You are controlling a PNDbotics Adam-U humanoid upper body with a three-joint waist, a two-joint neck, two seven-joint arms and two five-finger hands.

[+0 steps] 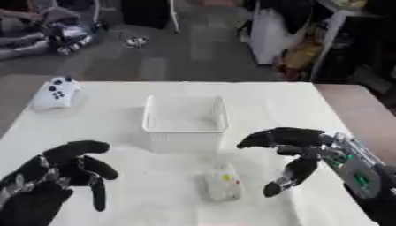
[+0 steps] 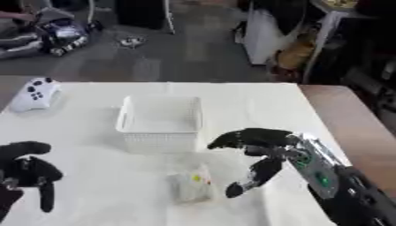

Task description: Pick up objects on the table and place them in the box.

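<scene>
1. The desk (image 1: pixel 108 101) is covered in white and fills most of both views, its far edge running across the upper third; bare brown wood shows past its right edge.
2. The right hand (image 1: pixel 298 148) comes in from the desk's right edge on a black and silver arm. Its fingers (image 1: pixel 292 174) are spread and hooked downward, reaching left toward the box, the thumb lower, and nothing is held between them. It hangs just right of the white packet; the lowest fingertip is clear of the desk.
3. The left hand (image 1: pixel 66 170) shows at the desk's near left corner (cut off by the frame in the right eye view). Its fingers are loosely curled and apart, holding nothing.
4. The box (image 1: pixel 185 123) is a white basket with perforated walls, standing upright near the middle of the desk, a little toward the far edge. It appears empty.
5. A white game controller (image 1: pixel 55 93) lies at the desk's far left corner, well apart from the box and from both hands, with dark buttons on its top.
6. A small white packet (image 1: pixel 222 182) lies near the desk's near edge, just in front of the box and apart from it, with small yellow and red marks on it.
</scene>
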